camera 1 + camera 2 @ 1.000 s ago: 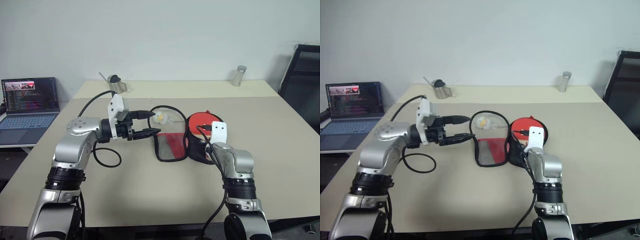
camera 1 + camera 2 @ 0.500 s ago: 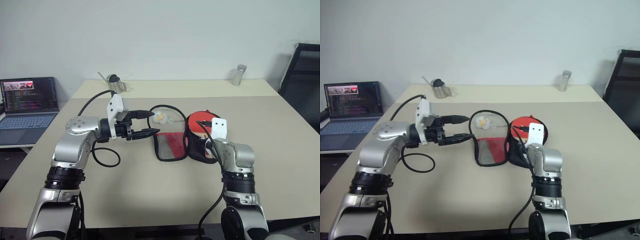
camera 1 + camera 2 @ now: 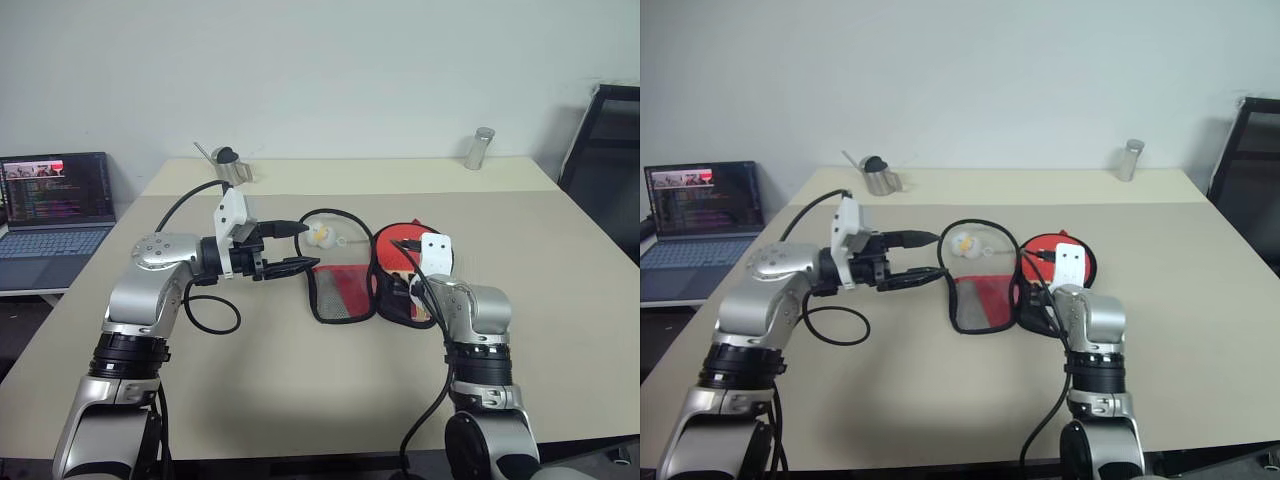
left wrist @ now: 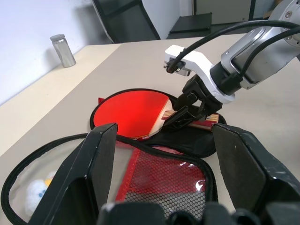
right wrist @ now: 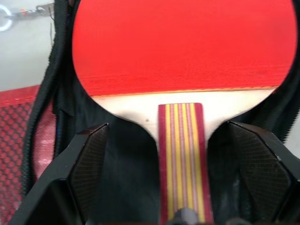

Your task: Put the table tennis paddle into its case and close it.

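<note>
While flat in case [image 4: 197, 136], paddle [image 5: 185, 44] handle twd R gripper [image 5: 180, 187].

Left gripper [image 3: 300, 247] points sideways, jaws apart; right gripper [image 5: 180, 164] angles down, seemingly spread wide.

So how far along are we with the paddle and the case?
Done: the red-faced wooden paddle lies on the black half of the open zip case. In hand: nothing; the right gripper stands open astride the striped handle, and the left gripper hovers open by the red mesh flap. Left: fold that flap over and zip it shut.
</note>
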`<control>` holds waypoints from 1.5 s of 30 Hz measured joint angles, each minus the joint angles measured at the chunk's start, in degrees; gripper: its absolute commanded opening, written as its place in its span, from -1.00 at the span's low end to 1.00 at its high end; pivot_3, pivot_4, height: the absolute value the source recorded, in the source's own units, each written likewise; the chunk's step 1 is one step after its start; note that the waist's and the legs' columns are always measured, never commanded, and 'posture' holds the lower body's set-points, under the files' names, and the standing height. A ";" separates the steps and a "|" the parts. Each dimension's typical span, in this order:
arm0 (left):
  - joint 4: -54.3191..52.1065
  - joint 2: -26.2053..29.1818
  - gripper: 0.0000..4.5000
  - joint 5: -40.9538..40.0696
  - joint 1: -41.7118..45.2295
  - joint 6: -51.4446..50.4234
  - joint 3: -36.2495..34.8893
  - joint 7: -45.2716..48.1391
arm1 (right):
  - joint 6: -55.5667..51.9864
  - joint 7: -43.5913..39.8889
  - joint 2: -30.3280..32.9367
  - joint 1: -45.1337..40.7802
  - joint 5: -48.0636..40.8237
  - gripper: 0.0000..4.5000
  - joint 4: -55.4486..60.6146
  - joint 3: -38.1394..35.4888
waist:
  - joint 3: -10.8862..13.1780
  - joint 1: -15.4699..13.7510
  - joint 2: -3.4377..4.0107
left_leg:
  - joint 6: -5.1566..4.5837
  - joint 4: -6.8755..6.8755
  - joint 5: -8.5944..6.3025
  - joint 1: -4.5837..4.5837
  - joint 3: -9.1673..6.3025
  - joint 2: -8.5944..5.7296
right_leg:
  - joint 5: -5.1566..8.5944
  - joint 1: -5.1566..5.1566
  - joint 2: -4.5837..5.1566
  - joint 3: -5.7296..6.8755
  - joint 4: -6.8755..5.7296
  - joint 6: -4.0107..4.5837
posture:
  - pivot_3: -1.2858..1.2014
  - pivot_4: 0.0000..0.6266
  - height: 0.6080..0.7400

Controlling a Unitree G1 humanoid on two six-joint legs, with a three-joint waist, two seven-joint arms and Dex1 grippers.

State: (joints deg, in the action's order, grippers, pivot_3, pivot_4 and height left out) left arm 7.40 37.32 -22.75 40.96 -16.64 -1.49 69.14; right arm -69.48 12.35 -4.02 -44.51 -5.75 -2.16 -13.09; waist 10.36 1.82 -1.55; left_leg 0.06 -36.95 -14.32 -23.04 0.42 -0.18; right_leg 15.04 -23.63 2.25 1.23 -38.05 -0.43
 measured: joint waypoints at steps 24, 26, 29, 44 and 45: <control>8.99 0.21 0.54 2.80 -7.31 2.50 -4.78 -11.06 | -0.62 -32.02 23.23 7.43 -16.86 0.81 25.25 5.25 | -0.01 -0.17 -0.02 | -0.01 -0.04 -0.01 0.04 -0.05 0.00 | 0.00 0.06 0.01 0.05 0.00 -0.01 | 0.03 -0.52 1.00; 12.60 0.20 0.54 4.44 -6.64 4.42 -4.33 -11.26 | -0.42 -34.07 25.28 7.58 -18.76 0.59 26.24 4.30 | -0.01 -0.19 -0.02 | -0.01 -0.04 -0.01 0.04 -0.05 0.00 | 0.01 0.07 0.00 0.07 0.01 -0.01 | 0.03 -0.52 1.00; 18.68 -0.07 0.54 7.21 -5.16 7.13 -3.04 -12.18 | 0.92 -36.86 28.51 8.21 -20.73 0.11 26.70 3.25 | -0.01 -0.25 -0.02 | -0.01 -0.05 -0.01 0.03 -0.04 -0.01 | 0.00 0.08 0.01 0.07 0.02 -0.01 | 0.03 -0.52 1.00; 43.34 -6.80 0.54 15.67 7.31 18.57 1.93 -11.87 | 4.04 -52.64 44.45 12.42 -33.88 -0.97 30.16 0.29 | 0.00 -0.47 -0.08 | -0.02 -0.08 -0.01 0.02 -0.07 -0.05 | 0.00 0.13 0.02 0.14 0.03 -0.02 | 0.03 -0.52 1.00; 45.42 -7.17 0.54 16.68 8.26 19.76 2.58 -11.66 | 4.07 -53.05 45.62 12.47 -34.10 -0.97 30.48 0.28 | 0.00 -0.44 -0.08 | -0.02 -0.09 -0.01 0.03 -0.07 -0.05 | 0.00 0.13 0.02 0.14 0.02 -0.02 | 0.03 -0.52 1.00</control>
State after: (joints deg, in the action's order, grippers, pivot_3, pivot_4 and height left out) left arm 52.81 30.15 -6.07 49.21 3.12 1.08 57.48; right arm -65.41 -40.71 41.60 -32.04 -39.85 28.32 -12.81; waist 10.36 1.38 -1.64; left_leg 0.04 -37.04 -14.33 -23.01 0.36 -0.23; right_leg 15.04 -23.50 2.27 1.37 -38.03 -0.45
